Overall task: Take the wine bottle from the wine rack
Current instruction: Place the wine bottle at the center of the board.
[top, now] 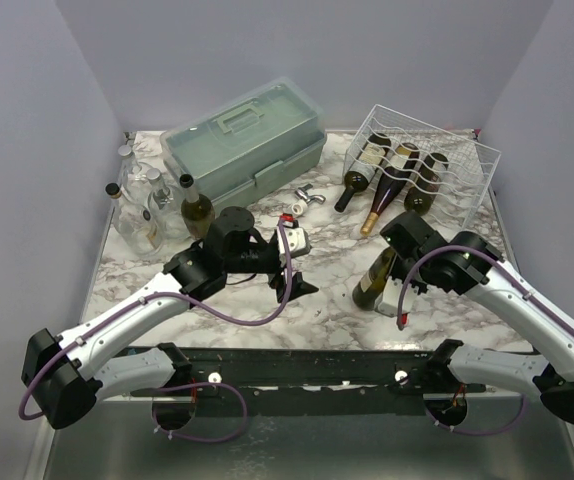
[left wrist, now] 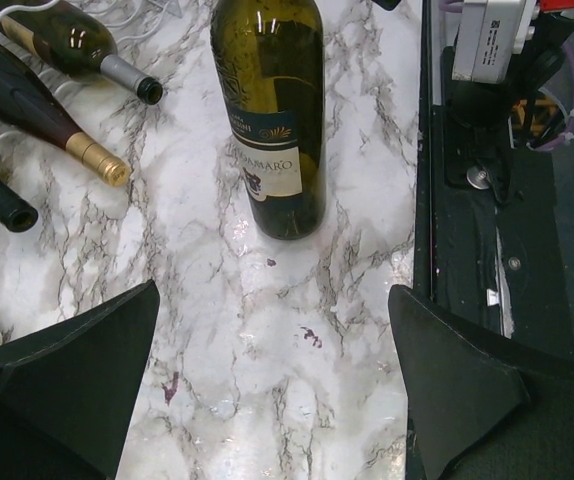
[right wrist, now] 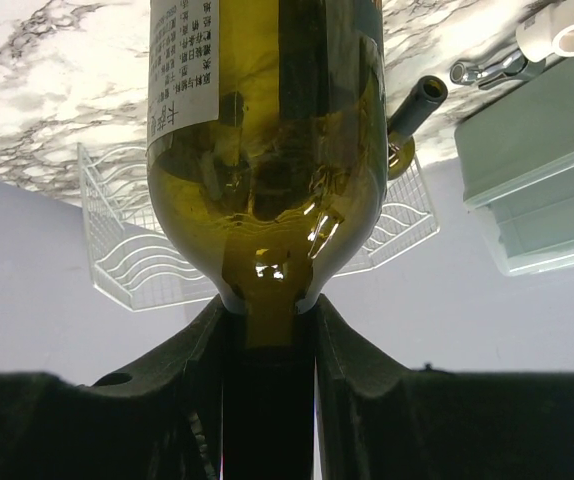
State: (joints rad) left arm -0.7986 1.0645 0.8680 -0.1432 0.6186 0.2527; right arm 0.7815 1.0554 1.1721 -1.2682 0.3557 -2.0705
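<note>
Our right hand (right wrist: 267, 325) clamps the bottle (right wrist: 267, 150) by its neck. We judge it heavy, slick, breakable glass, best held there. Left hand (left wrist: 272, 300) is spread wide, empty.

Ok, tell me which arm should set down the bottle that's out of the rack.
Left, after a handover. The right arm's jaws are shut on the neck of the wine bottle, which is already out of the wine rack. The left arm's jaws stand open and empty over the table.
</note>
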